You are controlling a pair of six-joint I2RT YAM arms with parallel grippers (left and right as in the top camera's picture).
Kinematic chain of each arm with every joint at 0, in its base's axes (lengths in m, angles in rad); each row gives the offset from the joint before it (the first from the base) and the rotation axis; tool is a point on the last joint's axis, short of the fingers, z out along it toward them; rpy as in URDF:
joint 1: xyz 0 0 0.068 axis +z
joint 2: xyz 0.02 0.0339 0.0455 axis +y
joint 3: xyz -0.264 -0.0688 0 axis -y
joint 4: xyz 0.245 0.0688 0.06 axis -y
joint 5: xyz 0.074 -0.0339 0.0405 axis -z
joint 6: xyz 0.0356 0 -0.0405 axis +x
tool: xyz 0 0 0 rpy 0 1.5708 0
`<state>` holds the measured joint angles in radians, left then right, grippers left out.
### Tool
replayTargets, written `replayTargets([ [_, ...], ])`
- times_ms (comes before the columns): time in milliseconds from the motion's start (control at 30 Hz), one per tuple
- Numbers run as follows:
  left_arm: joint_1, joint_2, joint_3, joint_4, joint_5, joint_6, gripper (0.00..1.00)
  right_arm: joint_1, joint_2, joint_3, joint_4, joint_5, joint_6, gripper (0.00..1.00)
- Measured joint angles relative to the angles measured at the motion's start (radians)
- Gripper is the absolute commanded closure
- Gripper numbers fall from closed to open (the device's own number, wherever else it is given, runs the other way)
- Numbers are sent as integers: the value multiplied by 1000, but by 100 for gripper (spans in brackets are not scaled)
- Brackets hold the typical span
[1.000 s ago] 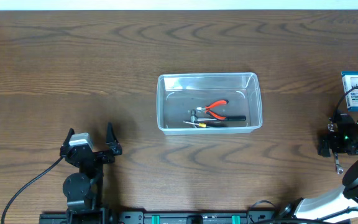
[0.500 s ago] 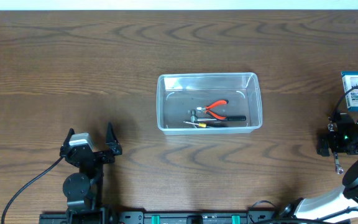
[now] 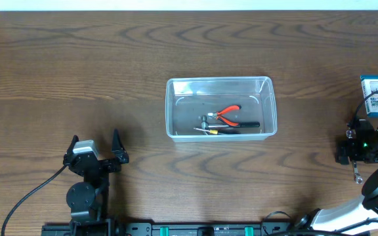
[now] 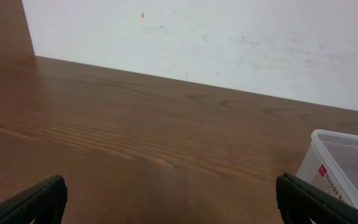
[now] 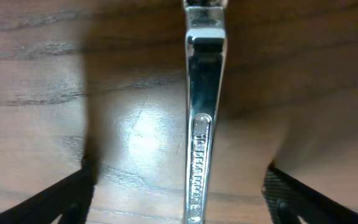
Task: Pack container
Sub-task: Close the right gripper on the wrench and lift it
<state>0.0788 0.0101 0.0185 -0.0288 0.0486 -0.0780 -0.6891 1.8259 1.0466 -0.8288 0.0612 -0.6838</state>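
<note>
The clear plastic container (image 3: 221,107) sits mid-table and holds red-handled pliers (image 3: 228,114) and other small tools; its corner shows in the left wrist view (image 4: 344,167). My right gripper (image 3: 359,149) is low over the table at the right edge, open, with a silver wrench (image 5: 202,124) lying on the wood between its fingers; the wrench end pokes out below the gripper in the overhead view (image 3: 357,174). My left gripper (image 3: 97,155) is open and empty at the front left, pointing at bare table.
A small blue-and-white box (image 3: 377,95) lies at the far right edge, just beyond my right gripper. The table's far edge meets a white wall (image 4: 229,37). The arm bases stand along the front edge.
</note>
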Motion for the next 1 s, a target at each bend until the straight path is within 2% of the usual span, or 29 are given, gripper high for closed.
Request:
replayTargets([
  [67,0,0,0,0,0,0,2,0,0,0,0,-1,1,16],
  [233,0,0,0,0,0,0,2,0,0,-1,0,-2,0,37],
  [333,0,0,0,0,0,0,2,0,0,-1,1,-2,5,42],
  [467,0,0,0,0,0,0,2,0,0,-1,5,-2,11,57],
  [567,0,0,0,0,0,0,2,0,-1,-1,12,-2,16,63],
  [833,0,0,0,0,0,0,2,0,-2,-1,24,-2,23,71],
  [1000,0,0,0,0,0,0,2,0,-2,-1,34,-1,23,71],
])
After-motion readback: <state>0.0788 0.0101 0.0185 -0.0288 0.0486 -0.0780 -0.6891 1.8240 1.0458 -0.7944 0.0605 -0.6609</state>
